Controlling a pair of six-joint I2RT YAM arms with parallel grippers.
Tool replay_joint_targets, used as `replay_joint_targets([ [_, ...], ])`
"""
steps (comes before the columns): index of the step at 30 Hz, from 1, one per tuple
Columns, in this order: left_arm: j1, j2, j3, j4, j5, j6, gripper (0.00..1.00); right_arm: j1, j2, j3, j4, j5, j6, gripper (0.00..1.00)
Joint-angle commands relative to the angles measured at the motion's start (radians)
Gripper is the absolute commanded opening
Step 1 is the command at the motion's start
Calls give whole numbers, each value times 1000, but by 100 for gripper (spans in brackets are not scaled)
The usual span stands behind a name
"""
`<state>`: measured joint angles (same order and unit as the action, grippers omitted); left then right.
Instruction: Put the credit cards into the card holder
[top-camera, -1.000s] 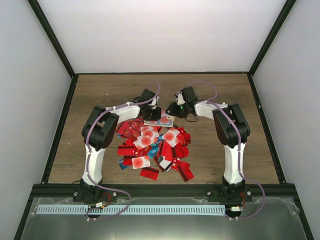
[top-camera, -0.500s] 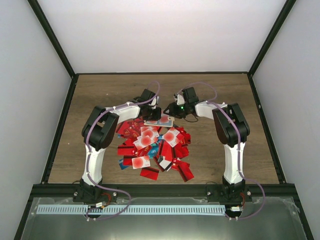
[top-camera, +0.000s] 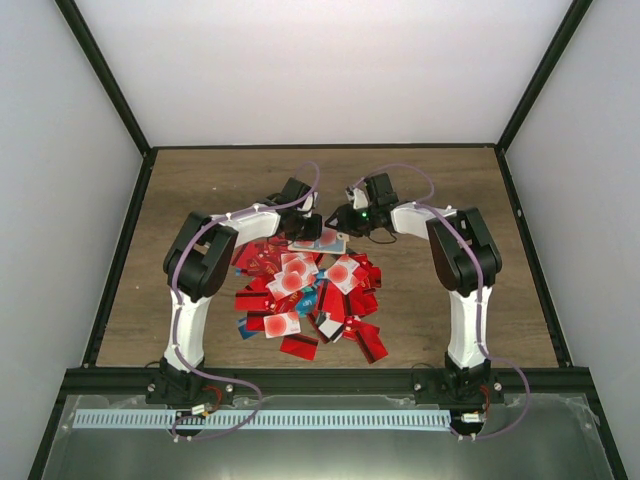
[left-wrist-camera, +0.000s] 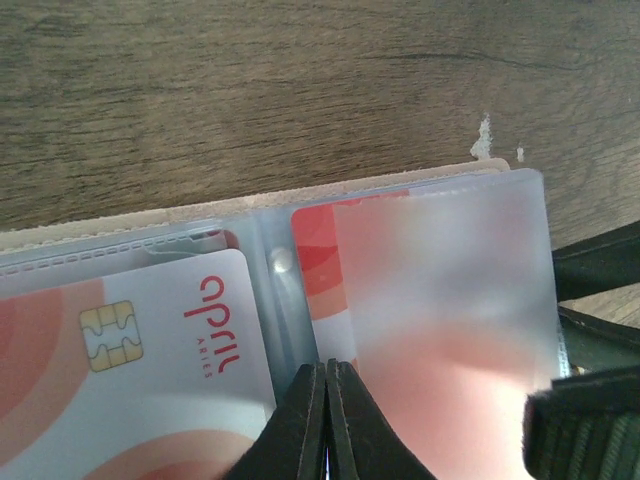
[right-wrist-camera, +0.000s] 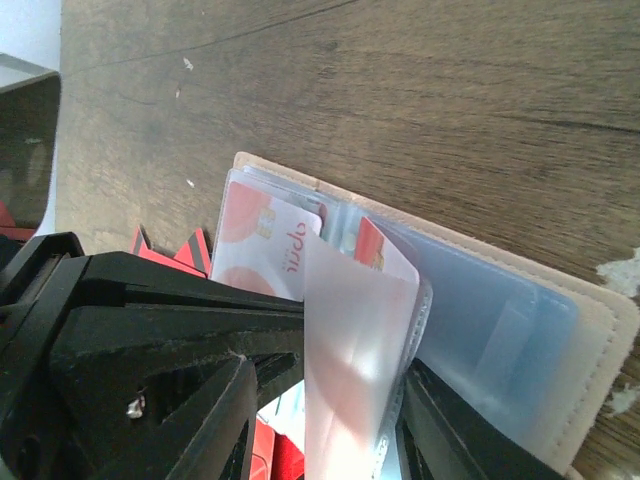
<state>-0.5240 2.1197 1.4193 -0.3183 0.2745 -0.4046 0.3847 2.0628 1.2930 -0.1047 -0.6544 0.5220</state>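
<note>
Left tool (left-wrist-camera: 326, 378): fingers pressed together, tips down on the middle seam of the open card holder (left-wrist-camera: 350, 187). I cannot tell whether a thin layer of plastic is caught between them.

Right tool (right-wrist-camera: 352, 400): a frosted plastic leaf (left-wrist-camera: 450, 300) of the holder stands up in the narrow gap between its fingers. I cannot tell whether they bite it or only bracket it.

Holder: lies open on the wood surface (top-camera: 200, 200) at the far side of the heap of credit cards (top-camera: 300, 290), just beside it, with both tools over it.

Progress, judged:
- One white card with a chip (left-wrist-camera: 160, 340) sits in the left pocket.
- A red-and-white card (left-wrist-camera: 320, 250) sits in the right pocket, half under the lifted leaf.
- The heap is large and loose — red, white-with-red and a few blue cards overlapping.
- So the task looks early, with most cards left to load. How many pockets remain free is not visible.

Edges and room:
- The two tools sit very close together over the holder — the tightest spot here. In the left wrist view the right tool's black fingers stand just off the leaf's outer edge.
- The holder's tan border is flat on the wood on its far side.
- Bare surface lies beyond the holder toward the far wall and out to both sides, up to the black side rails (top-camera: 120, 250), which are well apart from the work.
- On the near side the heap fills the ground between the arms.
</note>
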Motion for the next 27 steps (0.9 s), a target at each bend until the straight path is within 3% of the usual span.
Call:
replay_joint_targets([
  [1, -1, -8, 4, -29, -23, 2, 4, 17, -58, -4, -15, -14, 9, 40],
  [27, 65, -174, -36, -72, -37, -28, 4, 83, -29, 74, -48, -1, 25, 40],
])
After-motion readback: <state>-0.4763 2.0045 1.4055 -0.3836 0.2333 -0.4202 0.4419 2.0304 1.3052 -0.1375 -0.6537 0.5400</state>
